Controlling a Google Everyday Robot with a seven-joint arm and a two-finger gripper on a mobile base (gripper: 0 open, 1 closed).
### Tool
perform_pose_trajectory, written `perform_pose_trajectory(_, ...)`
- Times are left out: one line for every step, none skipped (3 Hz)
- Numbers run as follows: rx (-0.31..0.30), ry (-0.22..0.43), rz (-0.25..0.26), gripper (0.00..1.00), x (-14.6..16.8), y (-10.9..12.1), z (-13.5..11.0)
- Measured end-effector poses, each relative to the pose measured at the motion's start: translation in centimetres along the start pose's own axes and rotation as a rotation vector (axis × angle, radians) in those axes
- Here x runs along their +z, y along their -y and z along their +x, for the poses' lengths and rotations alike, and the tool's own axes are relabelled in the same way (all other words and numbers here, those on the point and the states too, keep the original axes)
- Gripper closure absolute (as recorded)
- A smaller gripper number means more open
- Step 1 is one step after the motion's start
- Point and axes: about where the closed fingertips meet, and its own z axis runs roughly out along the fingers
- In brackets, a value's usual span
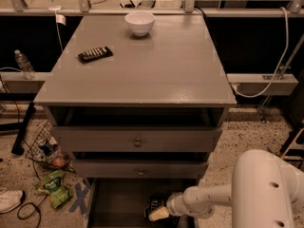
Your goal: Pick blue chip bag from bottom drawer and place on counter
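The blue chip bag [155, 205] lies in the open bottom drawer [118, 203], right of its middle, dark with white lettering. My gripper [159, 214] reaches into the drawer from the right on a white arm, its pale tip right at the bag's lower edge. The counter [142, 65] is the cabinet's broad grey top, above the two knobbed drawers.
A white bowl [139, 22] stands at the counter's back edge and a black remote [95, 54] lies at its left. A green snack bag [53, 188], a shoe [9, 199] and cables lie on the floor at the left. My white arm base [266, 194] fills the lower right.
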Motion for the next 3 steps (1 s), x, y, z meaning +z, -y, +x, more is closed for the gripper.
perform_pose_trajectory(0.001, -0.013, 0.023, 0.00, 1.2, 0.9, 0.3)
perform_pose_trajectory(0.013, -0.039, 0.024, 0.00, 2.5, 1.6, 0.8)
perform_pose_trajectory(0.026, -0.058, 0.013, 0.12, 3.4, 1.9, 1.4)
